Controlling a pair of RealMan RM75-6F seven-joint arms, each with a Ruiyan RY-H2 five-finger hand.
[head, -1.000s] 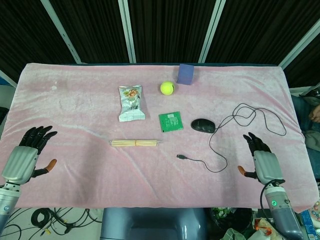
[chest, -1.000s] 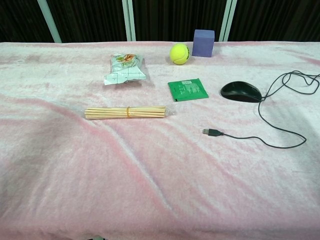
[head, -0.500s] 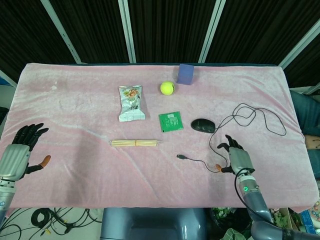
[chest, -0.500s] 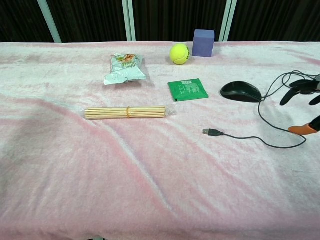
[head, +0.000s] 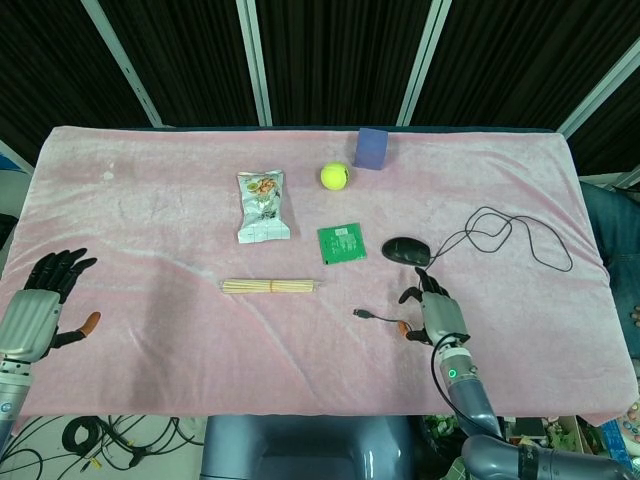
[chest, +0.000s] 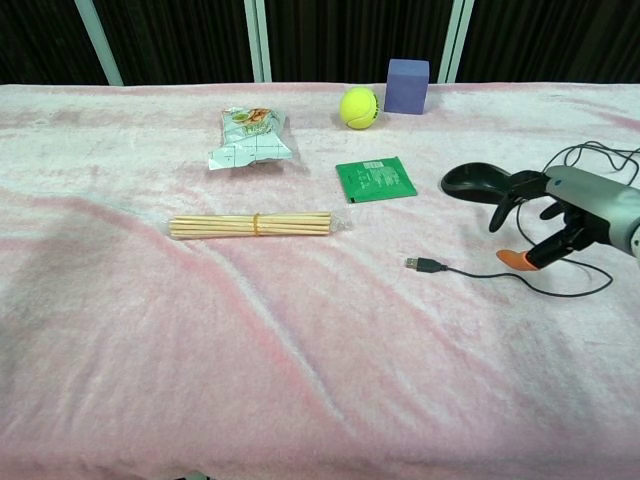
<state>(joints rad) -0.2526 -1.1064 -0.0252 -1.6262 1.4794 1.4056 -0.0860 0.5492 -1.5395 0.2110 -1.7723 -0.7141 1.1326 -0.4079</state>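
While my right hand (head: 432, 312) hangs just over the cable (head: 395, 322) in the head view, the mouse (head: 406, 250) lies just beyond my fingertips on the pink counter (head: 150, 200), its cord looping off to the right and back to a plug (head: 362, 314) near the front. The mouse looks light, hard and smooth, so I judge it wants a grip across its sides, palm over the hump; the cable is thin and limp and would drag behind. My fingers are spread and hold nothing; the orange thumb tip sits close to the cable, though I cannot tell whether it touches. My left hand (head: 40, 305) hovers at the counter's far left edge, fingers splayed, empty, well apart from everything. Sticks (head: 271, 286), a snack bag (head: 262, 206), a green packet (head: 341, 242), a ball (head: 334, 176) and a purple block (head: 371, 148) lie further off.

In the chest view, my right hand (chest: 553, 218) comes in from the right, dark fingers apart and curved just beside the mouse (chest: 475, 179), thumb tip low over the cable (chest: 480, 272), gripping nothing. The left hand does not show here.
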